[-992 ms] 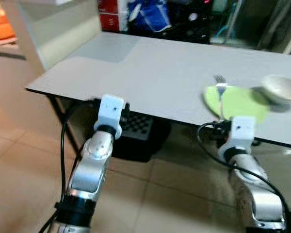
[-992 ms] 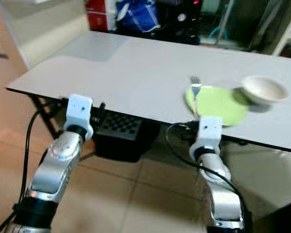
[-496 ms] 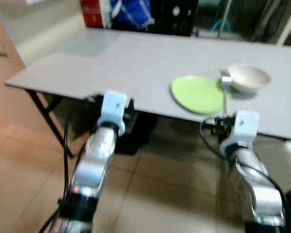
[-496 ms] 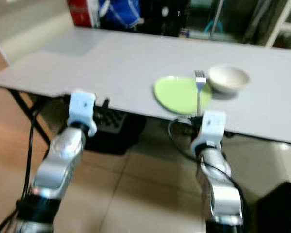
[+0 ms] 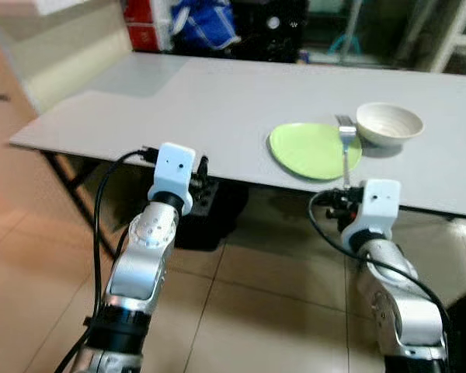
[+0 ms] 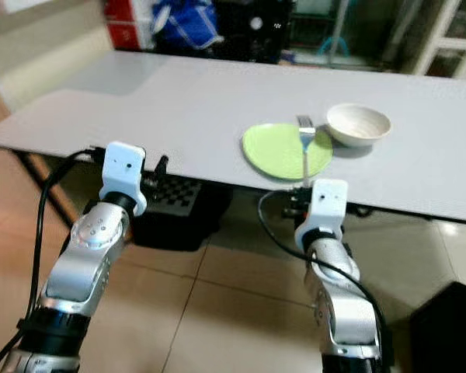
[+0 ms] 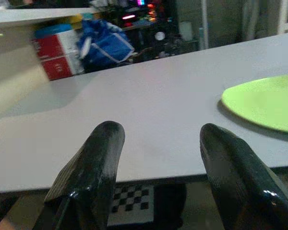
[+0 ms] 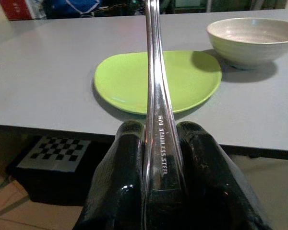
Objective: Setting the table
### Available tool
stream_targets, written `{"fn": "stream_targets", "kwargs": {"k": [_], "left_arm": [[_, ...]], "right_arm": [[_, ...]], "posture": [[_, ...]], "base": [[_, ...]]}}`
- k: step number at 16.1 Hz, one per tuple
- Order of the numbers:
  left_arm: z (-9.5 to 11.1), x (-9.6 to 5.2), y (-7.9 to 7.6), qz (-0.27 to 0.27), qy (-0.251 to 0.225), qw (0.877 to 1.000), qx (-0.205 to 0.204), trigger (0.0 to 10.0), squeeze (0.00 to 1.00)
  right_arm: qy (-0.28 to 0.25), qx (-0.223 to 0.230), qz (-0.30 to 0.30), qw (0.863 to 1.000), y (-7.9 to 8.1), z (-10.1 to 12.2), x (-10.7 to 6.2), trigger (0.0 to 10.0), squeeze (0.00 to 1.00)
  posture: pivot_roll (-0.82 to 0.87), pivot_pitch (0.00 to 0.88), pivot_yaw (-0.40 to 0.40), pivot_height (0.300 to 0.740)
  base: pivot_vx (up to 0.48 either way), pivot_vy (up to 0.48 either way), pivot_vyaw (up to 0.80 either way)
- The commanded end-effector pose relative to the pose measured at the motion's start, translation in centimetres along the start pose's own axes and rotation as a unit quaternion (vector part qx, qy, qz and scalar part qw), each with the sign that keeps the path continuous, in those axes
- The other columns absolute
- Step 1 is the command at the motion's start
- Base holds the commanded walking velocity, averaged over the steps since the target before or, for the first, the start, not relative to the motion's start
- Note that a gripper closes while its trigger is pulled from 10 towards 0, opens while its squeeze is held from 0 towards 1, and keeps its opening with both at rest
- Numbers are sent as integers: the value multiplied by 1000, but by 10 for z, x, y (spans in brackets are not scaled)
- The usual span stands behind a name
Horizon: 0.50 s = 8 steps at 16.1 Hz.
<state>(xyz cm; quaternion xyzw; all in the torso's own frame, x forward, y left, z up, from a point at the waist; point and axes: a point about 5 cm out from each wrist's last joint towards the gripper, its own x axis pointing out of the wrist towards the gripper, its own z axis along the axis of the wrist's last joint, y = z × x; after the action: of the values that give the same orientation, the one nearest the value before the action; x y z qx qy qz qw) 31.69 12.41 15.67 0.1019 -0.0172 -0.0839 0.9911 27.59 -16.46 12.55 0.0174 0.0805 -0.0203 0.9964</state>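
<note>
Below the bench (image 5: 217, 101) edge, right jaws (image 8: 158, 143) clamp a fork (image 8: 152, 72) upright before the green plate (image 5: 314, 150); left jaws (image 7: 158, 158) gape empty.

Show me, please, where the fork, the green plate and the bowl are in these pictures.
fork (image 8: 156, 96), right wrist view, middle of the handle.
green plate (image 5: 307, 148), left eye view, bare centre of its face.
bowl (image 5: 389, 122), left eye view, inside of the bowl.

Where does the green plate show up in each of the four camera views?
Left eye view: green plate at right centre, near the table edge.
Right eye view: plate at centre right, behind the fork.
Left wrist view: plate at the right edge, beyond the open left gripper.
Right wrist view: plate at centre, behind the held fork.
Shared landmark: the white bowl beside the plate.
</note>
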Motion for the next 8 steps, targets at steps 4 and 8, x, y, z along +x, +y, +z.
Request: {"fn": "stream_targets", "kwargs": {"k": [4, 8], "left_arm": [[5, 1, 1, -2, -10, 1000, -4, 10000, 0], [5, 1, 3, 1, -12, 1000, -5, 10000, 0]], "right_arm": [[7, -12, 1, 1000, 0, 2, 2, 10000, 0], [11, -2, 5, 1000, 1, 1, 2, 10000, 0]], "posture": [[-63, 3, 50, 740], [-61, 7, 51, 740]], "base": [[400, 0, 0], [409, 0, -253]]}}
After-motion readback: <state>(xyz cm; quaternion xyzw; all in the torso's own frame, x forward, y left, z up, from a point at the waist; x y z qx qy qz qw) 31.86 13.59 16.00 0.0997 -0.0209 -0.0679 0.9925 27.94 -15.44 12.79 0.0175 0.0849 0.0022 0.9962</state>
